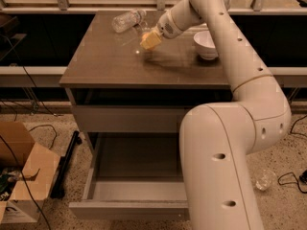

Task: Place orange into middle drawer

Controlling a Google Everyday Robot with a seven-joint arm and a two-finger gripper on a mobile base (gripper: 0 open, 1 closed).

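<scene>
My gripper (149, 40) is low over the back middle of the brown cabinet top (110, 61), between the bottle and the bowl. Only a small rounded sliver of the orange (143, 34) shows at the gripper's upper left edge; the rest is hidden behind it. I cannot tell whether it is held. The middle drawer (120, 166) is pulled out at the bottom of the cabinet, with a flat grey floor and nothing visible in it. My white arm covers its right part.
A clear plastic bottle (127, 19) lies on its side at the back of the top. A white bowl (207, 43) stands to the gripper's right. A cardboard box (19, 171), cables and a dark bar (67, 164) are on the floor at left. A glass (265, 178) stands on the floor at right.
</scene>
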